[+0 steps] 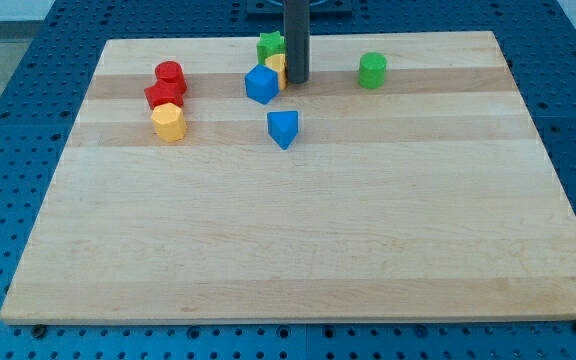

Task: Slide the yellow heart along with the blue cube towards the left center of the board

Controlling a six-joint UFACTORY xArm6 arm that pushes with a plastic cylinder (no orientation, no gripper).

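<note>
The blue cube (261,84) sits near the top middle of the wooden board (298,230). The yellow heart (277,69) is just to its right and touches it, partly hidden behind my rod. My tip (297,81) is on the board right against the yellow heart's right side. The rod comes down from the view's top.
A green block (270,45) sits just above the yellow heart. A green cylinder (372,70) is to the right. A blue triangular block (283,128) lies below. At the left are a red cylinder (170,75), a red block (163,96) and a yellow hexagonal block (169,122).
</note>
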